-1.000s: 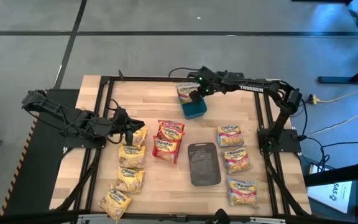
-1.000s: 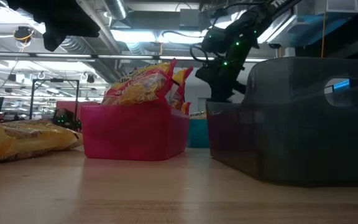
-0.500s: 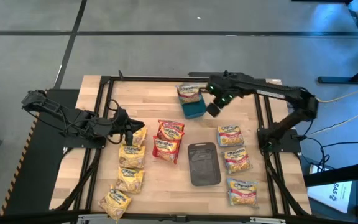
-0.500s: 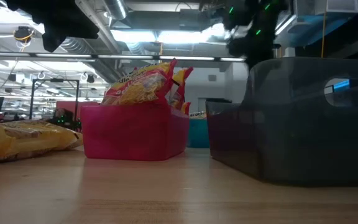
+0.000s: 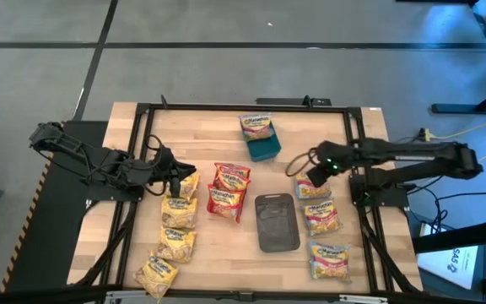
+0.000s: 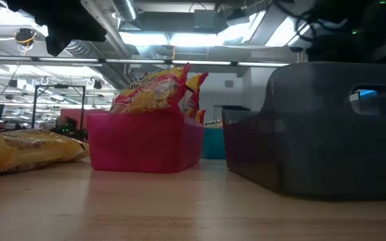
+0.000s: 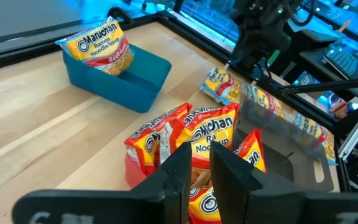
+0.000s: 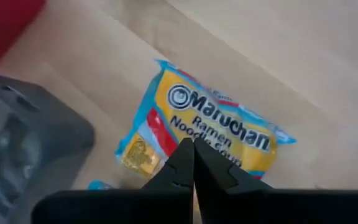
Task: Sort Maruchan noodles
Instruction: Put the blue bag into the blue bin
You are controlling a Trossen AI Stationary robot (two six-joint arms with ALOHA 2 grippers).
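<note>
Yellow-orange Maruchan noodles [image 5: 178, 211] lie in a column at the left. Red packets [image 5: 226, 187] stand in a pink tray [image 6: 146, 144]. One packet [image 5: 256, 127] leans in the teal tray [image 5: 266, 150]. Blue-and-pink packets [image 5: 321, 218] lie at the right. My right gripper [image 5: 310, 175] hangs shut, with nothing in it, above the farthest blue-and-pink packet [image 8: 210, 130]. My left gripper [image 5: 175, 173] hovers above the farthest yellow packet. Its fingers [image 7: 179, 174] stand a narrow gap apart with nothing between them.
A dark grey tray [image 5: 276, 221] lies between the pink tray and the blue-and-pink packets. In the low view its wall [image 6: 334, 134] stands close in front. Black frame rails [image 5: 357, 169] run along the table's left, far and right sides.
My right gripper has swung from the teal tray at the far middle toward the table's right and near edge. It has tipped more steeply downward and now hangs over the farthest blue-and-pink packet, still shut. The packet in the teal tray has stayed where it was.
</note>
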